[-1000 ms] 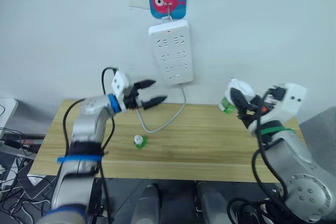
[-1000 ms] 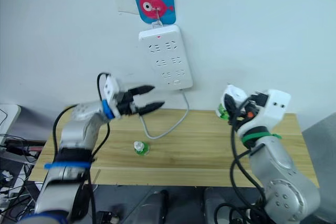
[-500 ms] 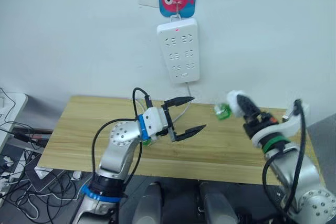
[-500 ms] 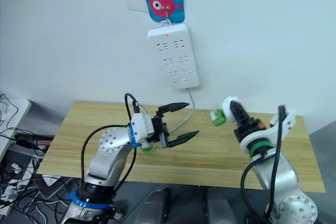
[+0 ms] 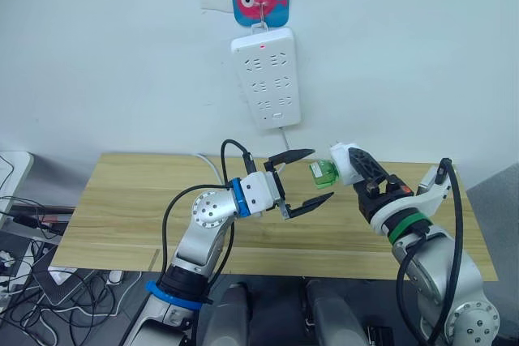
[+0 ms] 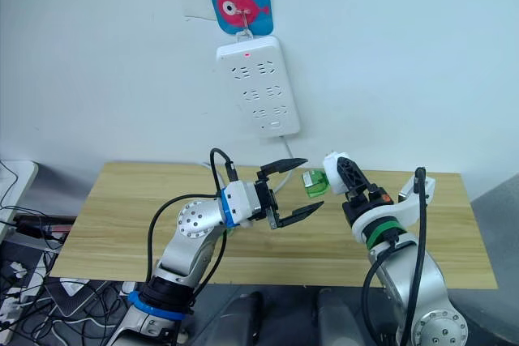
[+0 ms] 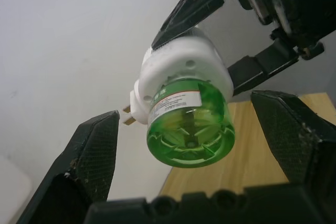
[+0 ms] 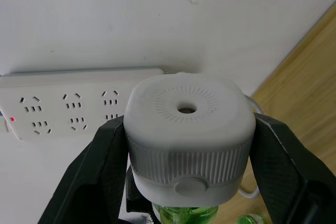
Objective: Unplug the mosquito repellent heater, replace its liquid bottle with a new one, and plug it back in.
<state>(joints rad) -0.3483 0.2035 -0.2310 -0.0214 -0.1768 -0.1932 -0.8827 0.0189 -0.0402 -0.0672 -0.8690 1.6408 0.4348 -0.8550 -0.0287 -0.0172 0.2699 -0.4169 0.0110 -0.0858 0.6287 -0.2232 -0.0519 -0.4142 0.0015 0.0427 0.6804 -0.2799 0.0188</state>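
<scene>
Head cameras look down over the bench [image 5: 122, 200]; both wrist cameras closely frame the heater [image 7: 181, 74].

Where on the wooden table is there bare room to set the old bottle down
The table's left stretch, from its left edge to the left arm, looks bare, as does the front strip along its near edge. The middle is crowded: the open left hand flanks the heater and its green bottle, gripped by the right hand.

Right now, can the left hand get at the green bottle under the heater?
Probably yes. The left hand is open, its fingers on either side of the green bottle, nothing between. The right hand holds the heater.
</scene>
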